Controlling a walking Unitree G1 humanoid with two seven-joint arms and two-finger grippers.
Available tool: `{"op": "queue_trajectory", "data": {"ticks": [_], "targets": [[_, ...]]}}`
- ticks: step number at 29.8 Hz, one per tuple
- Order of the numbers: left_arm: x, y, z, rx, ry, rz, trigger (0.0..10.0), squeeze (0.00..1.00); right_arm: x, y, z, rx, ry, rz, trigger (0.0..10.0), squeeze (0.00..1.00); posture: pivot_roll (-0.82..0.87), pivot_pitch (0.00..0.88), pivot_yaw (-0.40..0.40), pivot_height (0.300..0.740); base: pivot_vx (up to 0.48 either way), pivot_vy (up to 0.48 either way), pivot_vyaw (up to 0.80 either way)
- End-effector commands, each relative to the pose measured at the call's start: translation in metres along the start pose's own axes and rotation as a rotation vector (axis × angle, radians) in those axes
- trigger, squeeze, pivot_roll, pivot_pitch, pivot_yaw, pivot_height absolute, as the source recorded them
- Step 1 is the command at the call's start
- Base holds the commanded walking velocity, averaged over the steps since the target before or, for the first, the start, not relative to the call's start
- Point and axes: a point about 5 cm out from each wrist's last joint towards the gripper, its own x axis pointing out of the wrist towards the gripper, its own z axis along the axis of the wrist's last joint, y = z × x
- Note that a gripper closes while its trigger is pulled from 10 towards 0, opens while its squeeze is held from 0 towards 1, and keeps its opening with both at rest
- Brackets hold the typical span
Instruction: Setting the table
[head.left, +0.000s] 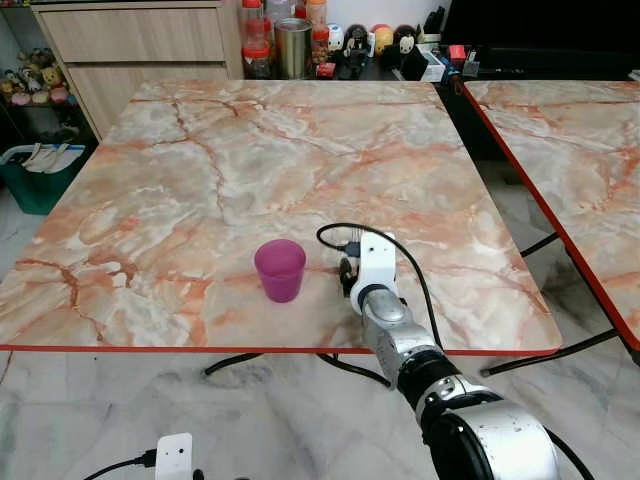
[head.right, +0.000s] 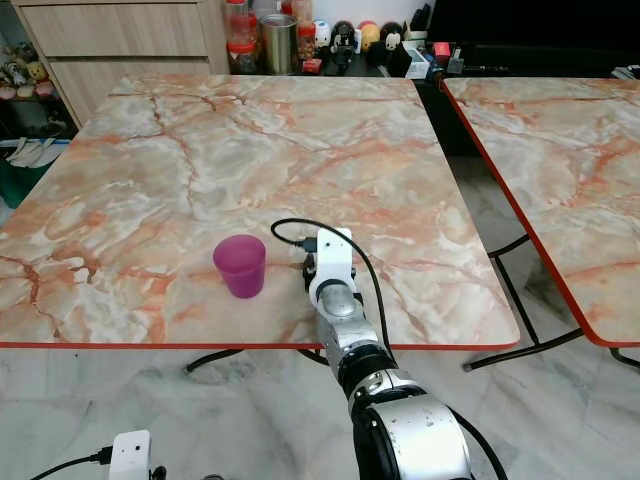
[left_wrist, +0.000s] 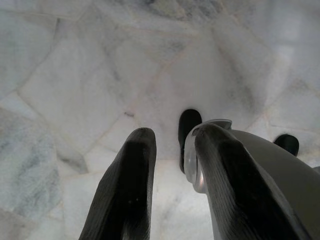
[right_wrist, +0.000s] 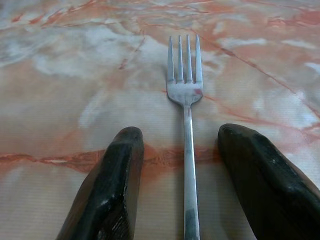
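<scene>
Reaching over the near edge of the marble table (head.left: 180, 150), your right gripper (right_wrist: 181, 165) sits low above the top with its two black fingers spread apart, and a metal fork (right_wrist: 185, 115) lies flat on the stone between them, touching neither. The handle runs back under the wrist and the tines point away toward the far edge. A purple cup (head.left: 279, 269) stands upright just beside the gripper, on its left, near the same near edge. You look to be at the placing of the fork, so judge it as laid down and let go. To finish this well, lift straight up before you draw back, so that neither finger drags the handle and turns the fork crooked. Keep the wrist clear of the cup as you go; it would tip easily. Your left gripper (left_wrist: 172, 165) hangs idle over the pale floor, fingers a little apart.
</scene>
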Motion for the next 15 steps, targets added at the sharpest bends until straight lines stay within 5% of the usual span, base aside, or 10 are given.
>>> {"op": "queue_trajectory", "data": {"ticks": [1, 3, 4, 15], "targets": [[-0.0021, 0.0001, -0.0095, -0.025, 0.042, 0.0, 10.0, 0.0, -0.0007, 0.0006, -0.0091, -0.007, 0.052, -0.004, 5.5, 0.0, 0.15, 0.111, -0.043, 0.715, 0.0, 0.0, 0.0], [-0.0023, -0.0005, -0.0103, -0.026, 0.046, -0.002, 10.0, 0.0, -0.0008, -0.0007, -0.0111, 0.004, 0.062, -0.013, 5.5, 0.0, 0.15, 0.111, -0.043, 0.715, 0.0, 0.0, 0.0], [-0.0023, -0.0009, -0.0107, -0.027, 0.048, -0.005, 10.0, 0.0, -0.0008, -0.0013, -0.0115, 0.009, 0.064, -0.017, 0.0, 0.0, 0.14, 0.111, -0.043, 0.715, 0.0, 0.0, 0.0], [-0.0024, -0.0046, -0.0114, -0.028, 0.059, -0.033, 10.0, 0.0, -0.0001, -0.0027, -0.0096, 0.004, 0.07, -0.017, 0.0, 0.0, 0.14, 0.107, -0.04, 0.715, 0.0, 0.0, 0.0]]}}
